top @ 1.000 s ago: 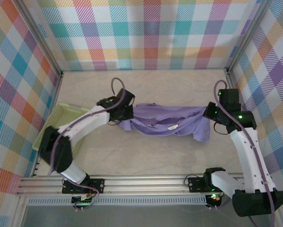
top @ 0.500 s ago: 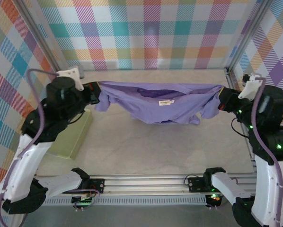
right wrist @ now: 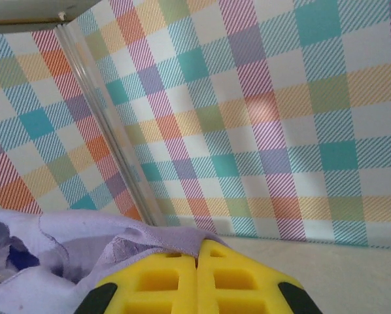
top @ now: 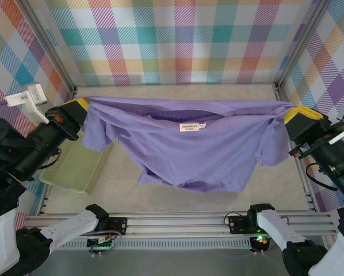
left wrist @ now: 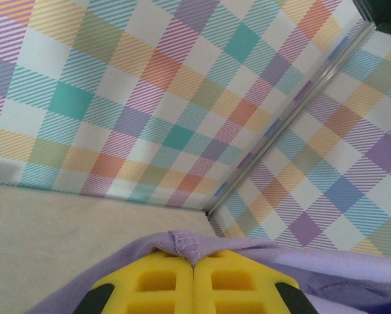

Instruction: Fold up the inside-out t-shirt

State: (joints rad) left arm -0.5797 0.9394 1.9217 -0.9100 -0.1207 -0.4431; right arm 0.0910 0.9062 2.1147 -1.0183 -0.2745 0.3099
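I have the inside-out t-shirt [top: 189, 150] hanging in the air, stretched between the two arms across most of the enclosure. My left fingers [top: 78, 105] are clenched on one end of its upper edge, by the left wall. My right fingers [top: 298, 112] are clenched on the other end, by the right wall. In the left wrist view the yellow fingers press together with a stitched fold of purple cloth squeezed between their tips. The right wrist view gives the same, with a seam of the shirt pinched at the front.

I judge the point of holding it high and wide is to let the cloth's own weight pull out the wrinkles and show me its shape. The top edge runs nearly straight between the two grips, a sleeve dangles just below each, and the body sags to a rounded hem in the middle. The white neck label [top: 189, 127] faces out, which fits a shirt turned inside out. I cannot tell whether the hem brushes the surface [top: 132, 194]. A green tray [top: 74, 168] lies on the left, beneath my left arm. By my reckoning, the next move calls for laying the shirt down flat before any fold.
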